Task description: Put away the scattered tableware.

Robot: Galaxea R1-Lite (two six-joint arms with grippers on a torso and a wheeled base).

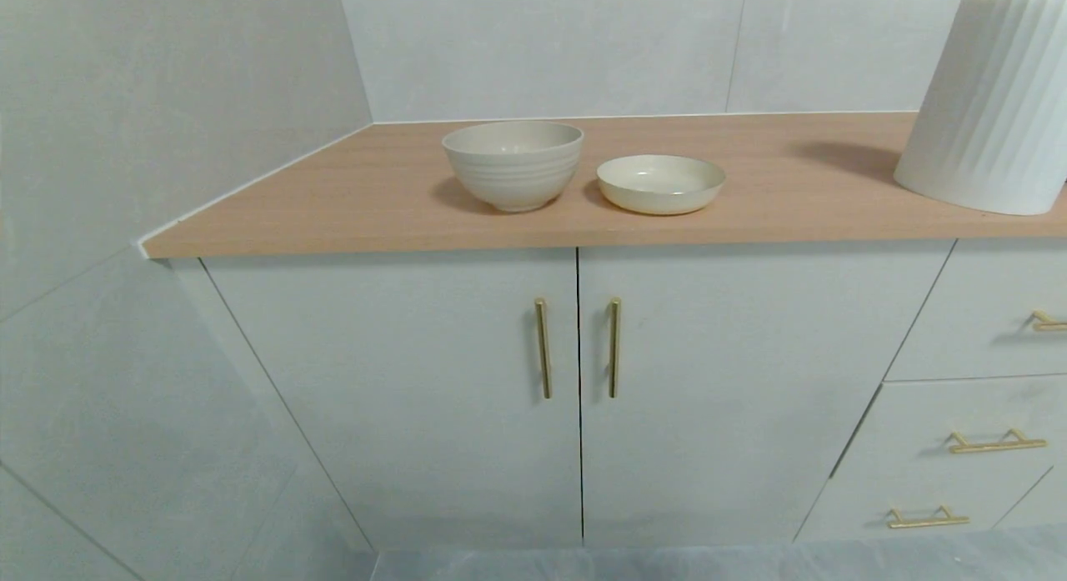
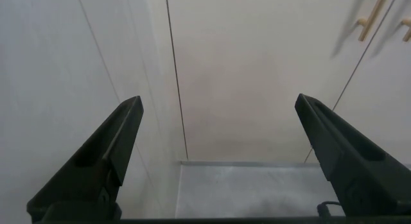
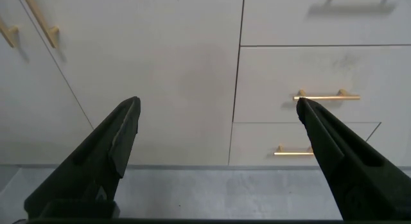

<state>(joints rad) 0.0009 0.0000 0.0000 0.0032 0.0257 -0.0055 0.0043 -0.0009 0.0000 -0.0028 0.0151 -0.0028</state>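
Note:
A deep beige ribbed bowl (image 1: 512, 162) stands on the wooden countertop (image 1: 375, 197), with a shallow cream dish (image 1: 660, 182) just to its right. Both are upright and apart. My left gripper (image 2: 218, 118) hangs open low down, facing the left cabinet door and the side wall, nothing between its fingers. My right gripper (image 3: 218, 115) is open too, facing the lower cabinet front by the drawers, holding nothing.
Below the counter are two closed white doors with gold handles (image 1: 543, 348) (image 1: 613, 348). Drawers with gold pulls (image 1: 996, 442) sit to the right. A tall white ribbed container (image 1: 992, 102) stands at the counter's right end. Walls close off the left side and back.

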